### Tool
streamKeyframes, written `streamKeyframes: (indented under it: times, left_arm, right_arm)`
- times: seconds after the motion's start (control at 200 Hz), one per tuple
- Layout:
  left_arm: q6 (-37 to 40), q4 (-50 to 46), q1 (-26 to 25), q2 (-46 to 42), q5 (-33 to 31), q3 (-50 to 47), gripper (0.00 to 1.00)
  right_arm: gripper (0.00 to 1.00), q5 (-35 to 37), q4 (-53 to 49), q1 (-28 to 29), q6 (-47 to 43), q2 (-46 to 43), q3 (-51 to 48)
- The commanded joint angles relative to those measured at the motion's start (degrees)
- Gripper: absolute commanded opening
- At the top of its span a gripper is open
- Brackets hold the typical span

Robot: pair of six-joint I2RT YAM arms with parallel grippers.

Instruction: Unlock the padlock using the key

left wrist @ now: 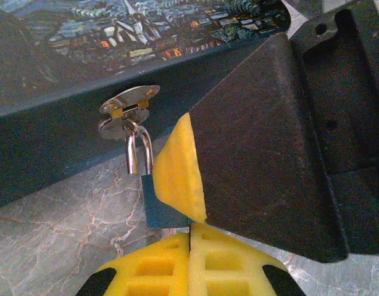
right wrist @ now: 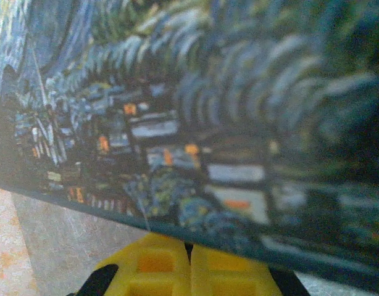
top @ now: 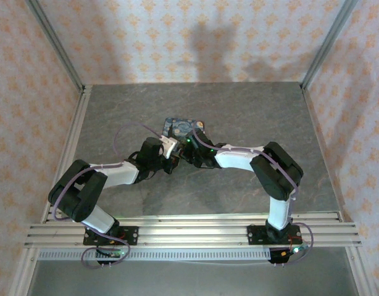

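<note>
Left gripper [left wrist: 189, 262]: clenched, its two yellow fingertips meeting along one thin seam, just under the padlock.
Right gripper [right wrist: 189, 264]: clenched too, yellow tips pressed together close beneath the box's painted lid.
Right gripper's finger [left wrist: 263, 142]: seen from the left wrist, a big dark wedge coming in from the right; its yellow pad [left wrist: 176, 172] lies against the padlock's right edge.
Padlock [left wrist: 156, 206]: small blue body, hanging upright against the front wall of the box, its lower edge down by the left fingertips; partly hidden behind the yellow pad.
Shackle [left wrist: 139, 154]: shiny silver loop, threaded through the hasp and open, its left leg free outside the lock body.
Hasp [left wrist: 129, 110]: two round metal plates, one over the other, at the seam of lid and wall.
Box [top: 180, 126]: dark teal sides, lid painted in swirling blues and yellows with small orange lights; it sits mid-table, both arms meeting at its near side.
Table [top: 251, 105]: grey, marble-veined.
Surroundings: pale patterned walls [top: 177, 37] on three sides, metal rails [top: 189, 225] carrying the arm bases.
</note>
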Motion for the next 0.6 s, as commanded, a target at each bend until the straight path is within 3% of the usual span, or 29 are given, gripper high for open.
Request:
streamKeyframes:
  times: [0.0, 0.07, 0.23, 0.3, 0.596]
  left_arm:
    - [0.55, -0.41, -0.62, -2.49, -1.81, -0.11, 0.0]
    - [0.36, -0.78, -0.6, -3.63, -2.34, -0.81, 0.0]
    - [-0.45, -2.76, -0.15, -6.62, -3.03, -2.52, 0.23]
    - [-1.32, -3.28, 0.3, -8.09, -3.53, -3.57, 0.29]
    - [-4.15, -4.09, 1.21, -9.3, -4.25, -4.47, 0.3]
  right_arm:
    - [0.0, 2.42, -4.45, 0.42, -1.46, -1.81, -0.89]
    - [0.0, 2.87, -4.65, 0.42, -2.41, -2.61, -1.31]
    - [0.0, 2.54, -4.08, -0.43, -4.7, -4.86, -3.44]
    - [0.0, 2.44, -4.35, -1.04, -6.14, -6.38, -4.61]
    - [0.0, -2.48, -4.79, -5.36, -11.68, -10.82, -7.37]
